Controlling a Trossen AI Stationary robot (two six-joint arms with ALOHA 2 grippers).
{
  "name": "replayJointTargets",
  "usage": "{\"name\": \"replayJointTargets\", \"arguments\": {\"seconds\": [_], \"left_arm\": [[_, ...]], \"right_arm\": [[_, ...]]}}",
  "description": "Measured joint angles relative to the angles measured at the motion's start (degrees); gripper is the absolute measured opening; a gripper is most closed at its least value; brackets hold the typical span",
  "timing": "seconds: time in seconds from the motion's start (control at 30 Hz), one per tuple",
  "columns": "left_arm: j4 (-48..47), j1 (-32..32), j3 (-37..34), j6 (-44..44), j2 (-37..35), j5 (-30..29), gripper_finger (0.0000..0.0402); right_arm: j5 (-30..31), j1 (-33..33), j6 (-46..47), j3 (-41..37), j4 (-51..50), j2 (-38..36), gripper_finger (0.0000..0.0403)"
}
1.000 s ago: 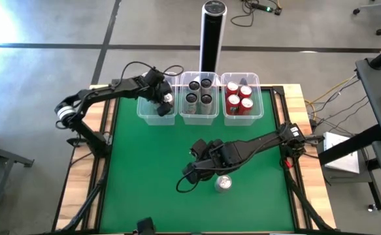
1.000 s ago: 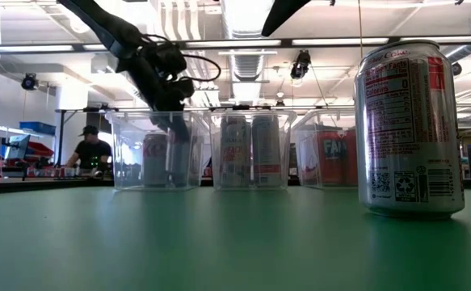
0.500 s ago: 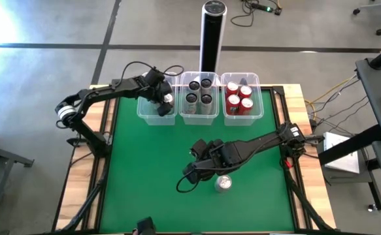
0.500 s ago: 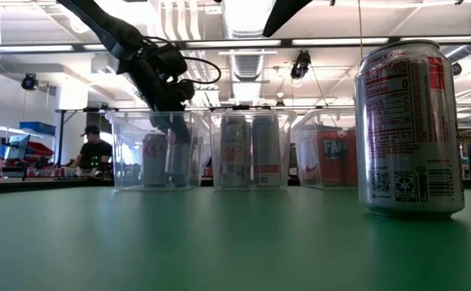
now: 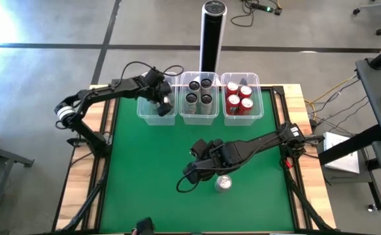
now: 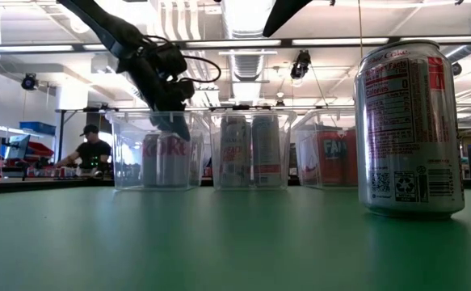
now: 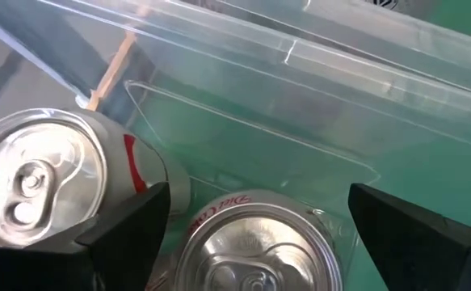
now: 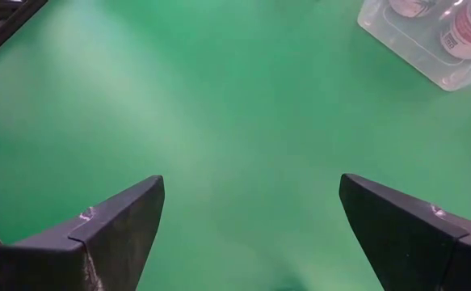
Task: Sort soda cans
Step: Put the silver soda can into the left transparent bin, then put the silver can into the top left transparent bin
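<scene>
Silver can (image 7: 255, 246) standing in left clear bin (image 5: 147, 108) beside another can (image 7: 37, 174), left end effector (image 7: 251, 222) spread wide just above it, gripping nothing; lone silver can (image 5: 223, 184) on green tabletop (image 5: 144, 163) near right end effector (image 5: 189, 177), fingers apart, unloaded.

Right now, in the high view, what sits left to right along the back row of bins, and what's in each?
Left bin, with the left gripper in it → middle bin holding dark cans → right bin holding red cans.
</scene>
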Motion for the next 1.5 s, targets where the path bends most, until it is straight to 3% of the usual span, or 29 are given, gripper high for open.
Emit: {"name": "replayJointTargets", "arguments": {"seconds": [0.13,0.37,0.57,0.67,0.8,1.07,1.17,1.37,1.5], "left_arm": [[-1.5,0.0,0.87,0.14,-1.0,-0.79,0.0363],[-6.26,-0.54,9.11,-1.53,-4.08,-0.16,0.0363],[-6.8,-1.64,12.11,-10.07,-9.7,15.38,0.036],[-6.72,-5.04,10.65,-13.13,-13.65,17.82,0.0357],[-6.36,-13.07,7.18,-13.67,-19.79,12.85,0.0352],[-5.59,-31.38,-1.19,-17.46,-27.25,1.03,0.0351],[-4.61,-35.52,-4.55,-19.98,-27.23,-2.96,0.0351],[5.43,-41.67,-10.94,-26.31,-26.37,-5.38,0.0351],[12.95,-44.66,-14.43,-26.66,-23.82,-5.85,0.0351]], "right_arm": [[-0.02,0.0,-0.63,0.52,-0.61,-0.33,0.0368],[1.86,0.16,-5.71,4.51,-4.8,-0.83,0.0368],[1.55,2.88,-8.4,4.77,-6.85,-0.83,0.0368],[-0.89,5.3,-6.73,4.75,-11.88,-0.81,0.0368],[-5.24,10.1,-3.91,4.75,-18.12,-0.79,0.0368],[-6.04,20.01,3.88,0.87,-18.21,-0.74,0.0368],[-8.61,20.86,4.93,-3.15,-18.16,-0.7,0.0368],[-15.4,22.79,6.38,-12.01,-15.17,-0.97,0.0368],[-16.29,23.78,9.51,-20.34,-7.33,-4.18,0.0368]]}}
